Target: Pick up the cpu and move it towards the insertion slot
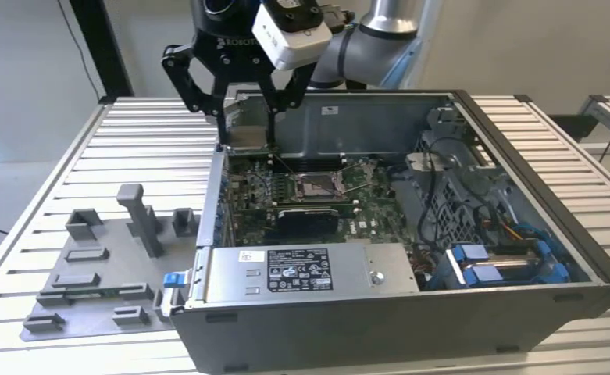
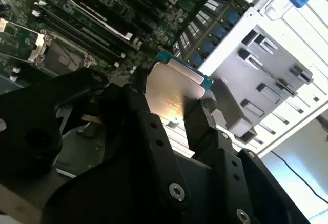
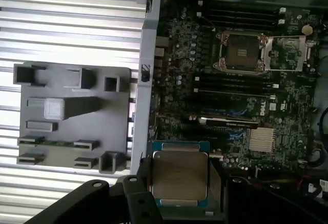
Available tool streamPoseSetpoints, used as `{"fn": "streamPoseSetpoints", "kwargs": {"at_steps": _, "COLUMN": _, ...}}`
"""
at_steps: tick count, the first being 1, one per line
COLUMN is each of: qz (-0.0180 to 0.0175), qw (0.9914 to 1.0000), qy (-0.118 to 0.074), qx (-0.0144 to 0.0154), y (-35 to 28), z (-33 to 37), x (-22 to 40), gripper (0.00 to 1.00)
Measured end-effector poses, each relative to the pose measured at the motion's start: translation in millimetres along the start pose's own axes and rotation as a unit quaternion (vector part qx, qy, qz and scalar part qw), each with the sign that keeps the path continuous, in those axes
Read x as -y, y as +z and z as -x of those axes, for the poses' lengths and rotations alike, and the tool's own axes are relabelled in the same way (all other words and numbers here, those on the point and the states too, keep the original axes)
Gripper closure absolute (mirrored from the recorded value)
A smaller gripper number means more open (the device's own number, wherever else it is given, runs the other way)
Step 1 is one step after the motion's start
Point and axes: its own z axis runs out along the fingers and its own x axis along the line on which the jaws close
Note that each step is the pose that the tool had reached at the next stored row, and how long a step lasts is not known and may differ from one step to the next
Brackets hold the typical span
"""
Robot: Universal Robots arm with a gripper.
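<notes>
**Component.** The cpu point(image 3: 179, 178) is a flat square package. It has a silvery heat spreader with a dull, slightly tan sheen and a thin teal-green border at its edges. It is level, spreader side toward the wrist cameras, and clear of every surface.

**Grasp.** The hand point(image 1: 248, 144) pinches the cpu by two opposite edges. The black fingers point(image 2: 202, 126) bear on the rim only. This probably keeps the contact face free and the package parallel to the board.

**Position.** In the exterior view the cpu hangs above the open computer case point(image 1: 388, 320), at the far corner on the exterior view's left. It is higher than the case wall.

**Target.** The insertion slot point(image 3: 241, 52) lies on the green motherboard point(image 3: 205, 96), well apart from the cpu. Its metal frame appears swung aside, exposing the brownish pin field.

**Surroundings.** The grey fixture plate point(image 1: 96, 266) rests on the slatted desk point(image 1: 148, 133) beside the case.
</notes>
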Motion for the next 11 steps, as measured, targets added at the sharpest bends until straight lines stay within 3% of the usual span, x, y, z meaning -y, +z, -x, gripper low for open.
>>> {"fn": "streamPoseSetpoints", "kwargs": {"at_steps": 11, "qz": 0.0, "qw": 1.0, "qy": 0.0, "qx": 0.0, "y": -0.4, "z": 38.6, "x": 2.6, "gripper": 1.0}}
